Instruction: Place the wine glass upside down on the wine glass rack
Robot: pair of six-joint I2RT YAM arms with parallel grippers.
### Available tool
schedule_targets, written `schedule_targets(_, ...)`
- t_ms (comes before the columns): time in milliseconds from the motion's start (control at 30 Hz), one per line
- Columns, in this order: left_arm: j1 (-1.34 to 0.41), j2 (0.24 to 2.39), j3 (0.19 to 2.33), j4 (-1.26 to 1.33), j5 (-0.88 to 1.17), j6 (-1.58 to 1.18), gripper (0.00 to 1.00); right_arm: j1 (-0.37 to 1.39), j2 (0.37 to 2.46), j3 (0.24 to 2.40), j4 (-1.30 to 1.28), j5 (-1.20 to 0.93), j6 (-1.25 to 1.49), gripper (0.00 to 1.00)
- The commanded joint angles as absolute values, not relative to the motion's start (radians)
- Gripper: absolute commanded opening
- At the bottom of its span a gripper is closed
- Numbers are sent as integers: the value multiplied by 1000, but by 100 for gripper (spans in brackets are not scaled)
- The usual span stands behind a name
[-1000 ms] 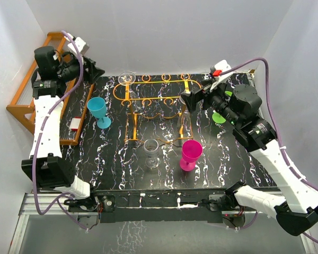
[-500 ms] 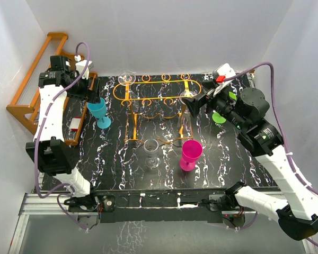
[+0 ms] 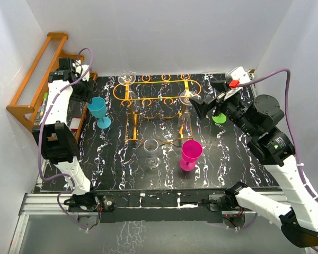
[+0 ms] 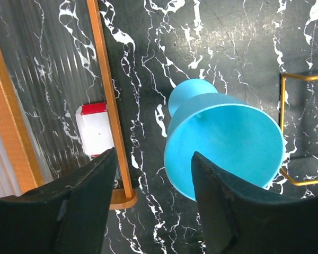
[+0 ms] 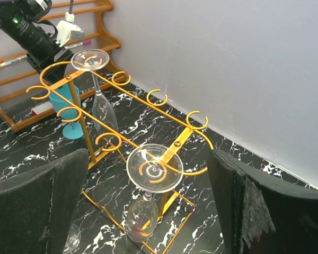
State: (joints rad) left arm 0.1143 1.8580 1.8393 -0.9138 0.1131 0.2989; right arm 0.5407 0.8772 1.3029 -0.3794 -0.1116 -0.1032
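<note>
Wine glass (image 3: 187, 97): hung upside down at right end of orange wire rack (image 3: 159, 82) on table (image 3: 228, 153). Right jaws: wide open, empty, near it. Left jaws: open, empty, above blue cup (image 4: 225, 145).

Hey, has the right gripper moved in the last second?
Yes. The right gripper has backed off rightward, away from the right end of the wine glass rack, with its jaws open.
</note>
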Motion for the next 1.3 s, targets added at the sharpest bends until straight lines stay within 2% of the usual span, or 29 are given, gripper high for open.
schedule_targets(0,117,1846,1835,-869,79,283,54,543,887,1356,-362,-100,-109,98)
schedule_targets(433,118,1885,1801,-827,92,284,37,542,887,1366,-342,-88,-99,98)
schedule_targets(567,117,1897,1797,-826,101,285,20,542,888,1368,-342,-84,-98,98)
schedule_targets(633,117,1902,1810,-843,120,287,0,543,888,1371,-342,-82,-99,98)
schedule_targets(800,97,1840,1923,-893,122,306,0,543,892,1373,-341,-72,-101,98)
schedule_targets(933,15,1750,2005,-820,-96,449,0,543,907,1372,-325,-78,-100,98)
schedule_targets(1033,-81,1663,1942,-595,-232,635,0,543,924,1368,-296,-90,-93,98)
schedule_targets(1167,-217,1621,1811,-107,-421,1010,0,543,953,1394,-266,-81,-58,98)
schedule_targets(1267,-284,1648,1831,128,-442,1222,0,543,954,1391,-229,-71,-36,98)
